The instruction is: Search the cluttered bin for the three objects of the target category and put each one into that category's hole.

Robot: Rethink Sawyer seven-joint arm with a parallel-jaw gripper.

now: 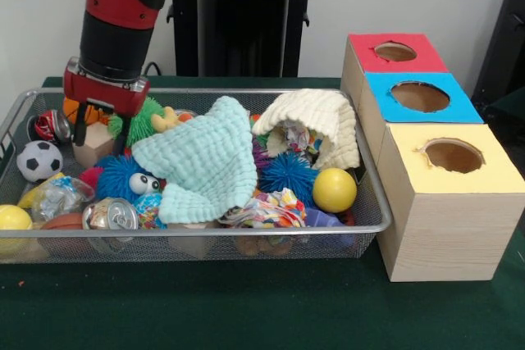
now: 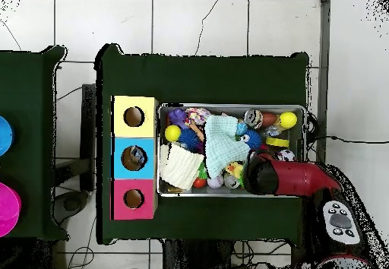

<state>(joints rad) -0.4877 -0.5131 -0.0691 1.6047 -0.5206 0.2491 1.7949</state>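
The bin (image 1: 205, 231) is a silver wire-mesh basket full of toys and cloths; it also shows in the overhead view (image 2: 232, 107). The blue-topped hole (image 1: 420, 96) is the middle of three wooden boxes to the bin's right, and is also the middle one in the overhead view (image 2: 134, 158). My gripper (image 1: 100, 138) is down inside the bin's far left corner. Its black fingers (image 1: 79, 132) stand apart on either side of a beige wooden block (image 1: 92, 152). In the overhead view the arm (image 2: 262, 176) hides the gripper.
A light green cloth (image 1: 209, 165) and a cream cloth (image 1: 320, 125) cover the bin's middle. Around them lie a soccer ball (image 1: 38, 160), a blue furry toy (image 1: 123, 178), a can (image 1: 111, 215) and a yellow ball (image 1: 334, 189). The red-topped hole (image 1: 395, 52) and yellow-topped hole (image 1: 453, 155) flank the blue one.
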